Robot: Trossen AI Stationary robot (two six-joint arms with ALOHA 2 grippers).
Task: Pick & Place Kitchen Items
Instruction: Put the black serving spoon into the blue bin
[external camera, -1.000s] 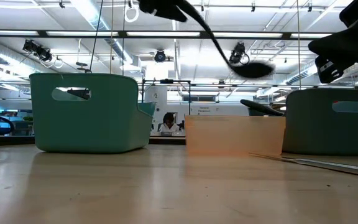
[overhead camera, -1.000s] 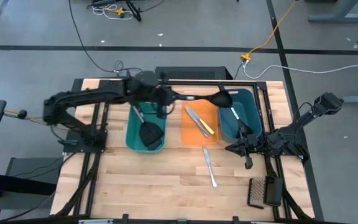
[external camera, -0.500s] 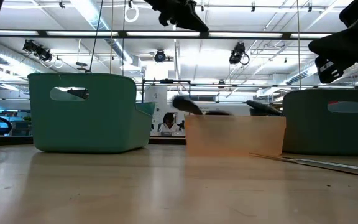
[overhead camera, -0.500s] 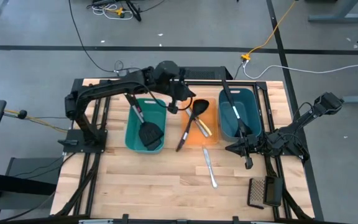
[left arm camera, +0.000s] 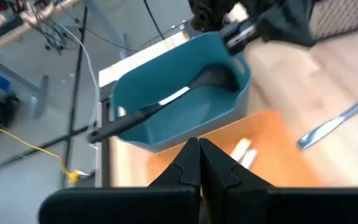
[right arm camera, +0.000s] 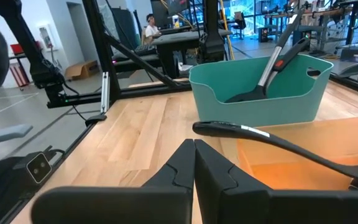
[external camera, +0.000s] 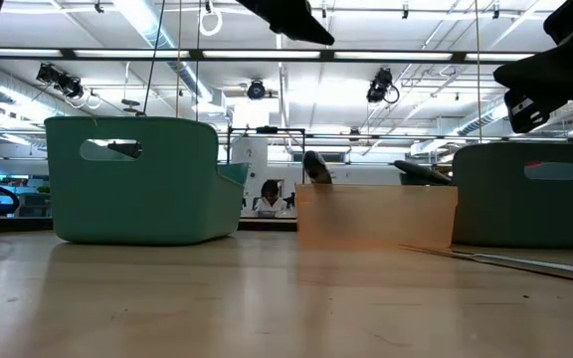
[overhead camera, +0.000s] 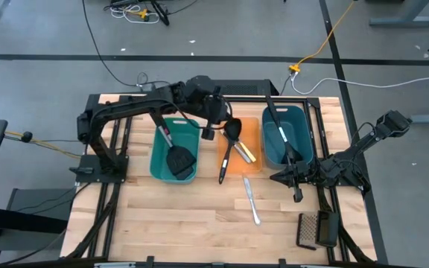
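the left gripper (overhead camera: 213,121) hangs over the gap between the teal plastic bin (overhead camera: 159,165) and the shallow orange bin (overhead camera: 252,168), fingers (left arm camera: 189,163) pressed together on nothing. a black long-handled ladle (overhead camera: 228,149) lies slanted across the orange bin, its bowl probably on the rim. the right gripper (overhead camera: 296,179), closed and empty, waits near the blue bin (overhead camera: 302,134). a small silver knife (overhead camera: 251,198) lies on the wooden table (overhead camera: 185,223).

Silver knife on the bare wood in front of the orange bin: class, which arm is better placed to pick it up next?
Right. Its tool waits well above the table near the silver knife; the left tool is over the bins.
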